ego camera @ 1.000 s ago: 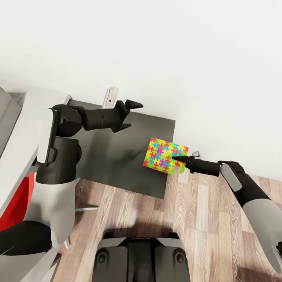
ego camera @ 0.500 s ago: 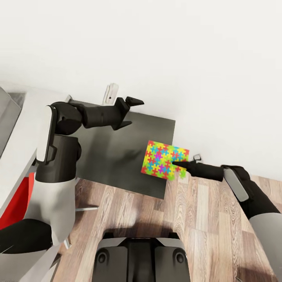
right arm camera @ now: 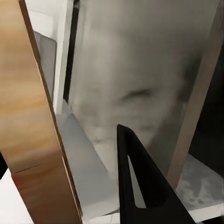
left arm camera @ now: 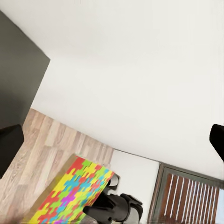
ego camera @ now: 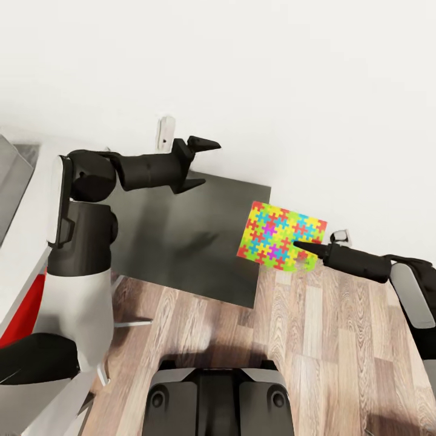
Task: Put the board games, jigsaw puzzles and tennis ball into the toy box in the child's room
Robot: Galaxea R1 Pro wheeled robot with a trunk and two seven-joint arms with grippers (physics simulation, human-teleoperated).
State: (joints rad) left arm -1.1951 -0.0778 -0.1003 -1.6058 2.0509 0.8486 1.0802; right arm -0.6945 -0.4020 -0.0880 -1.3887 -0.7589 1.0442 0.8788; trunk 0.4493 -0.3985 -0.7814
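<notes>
A square jigsaw puzzle (ego camera: 281, 236) box, patterned in yellow, pink, blue and green, was held flat in the air past the right corner of a low dark grey-topped cabinet (ego camera: 181, 236), partly above the wood floor (ego camera: 315, 339). The right gripper (ego camera: 300, 245) was clamped on the box's right edge, one dark finger lying across the top. The left gripper (ego camera: 197, 163) hovered empty over the cabinet's far side, its fingers spread apart. A corner of the white table (ego camera: 15, 242) showed at the far left. Judging by this, one puzzle was lifted and in transit; it was not yet in the toy box, and how the other toys stood could not be told.
</notes>
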